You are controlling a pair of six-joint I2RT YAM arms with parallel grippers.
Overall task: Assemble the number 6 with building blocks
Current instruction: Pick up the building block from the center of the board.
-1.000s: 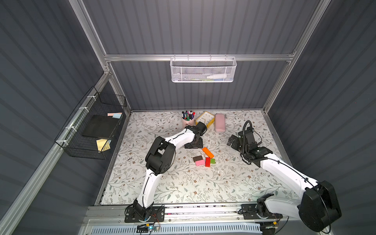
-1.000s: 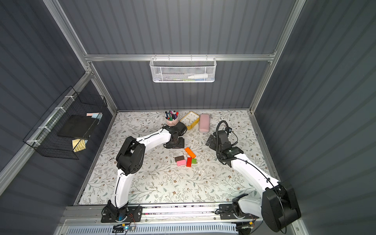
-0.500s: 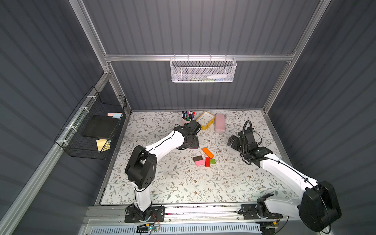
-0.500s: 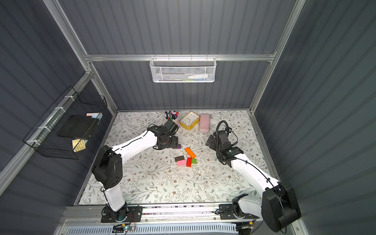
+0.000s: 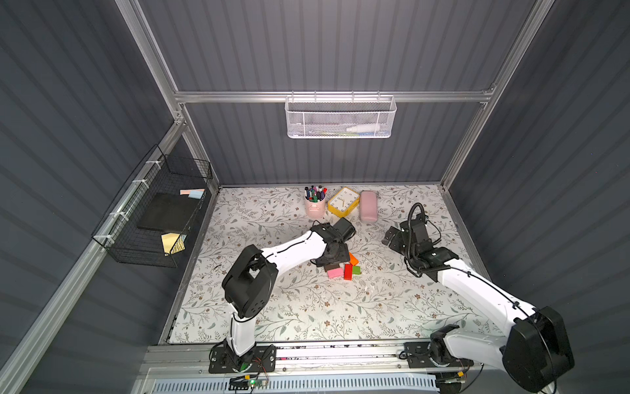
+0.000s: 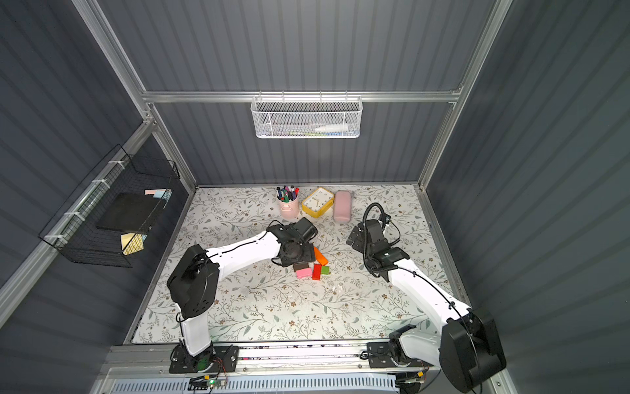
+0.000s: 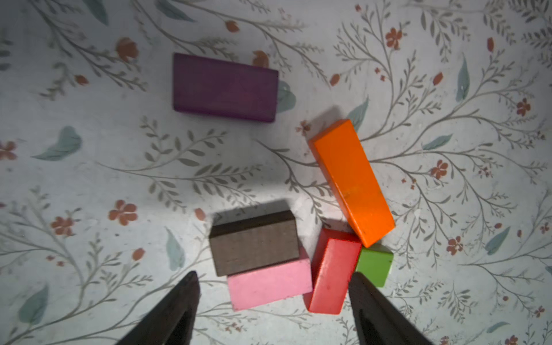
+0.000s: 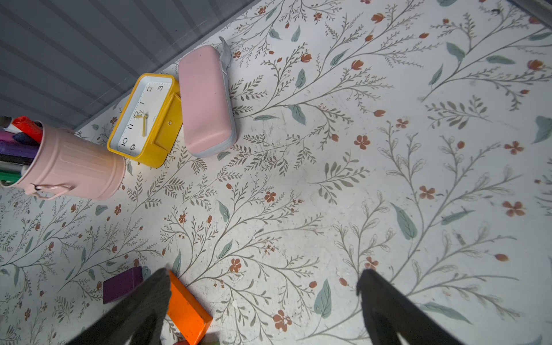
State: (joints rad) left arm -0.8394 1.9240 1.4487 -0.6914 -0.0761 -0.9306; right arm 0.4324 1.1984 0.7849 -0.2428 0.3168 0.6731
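Note:
The building blocks lie mid-table in a loose cluster, and no number 6 shows in it. In the left wrist view brown [image 7: 254, 242] and pink [image 7: 268, 283] touch side by side. Red [image 7: 333, 274] stands beside pink, and green [image 7: 375, 264] beside red. The orange bar [image 7: 351, 182] slants off from them, and purple [image 7: 225, 86] lies apart. My left gripper [image 7: 274, 279] hovers open over pink and red [image 5: 347, 272], holding nothing. It hides purple in both top views. My right gripper [image 8: 264, 277] is open and empty to the right [image 5: 390, 237], over bare table.
At the back stand a pink pen cup [image 5: 314, 206], a yellow clock [image 5: 343, 202] and a pale pink case [image 5: 368, 210]. A white mesh basket [image 5: 341, 117] hangs on the back wall. A black wire basket [image 5: 153, 221] hangs on the left wall.
My left gripper has moved from near the pen cup towards the front and now hangs over the brown and pink blocks. The right arm has not moved.

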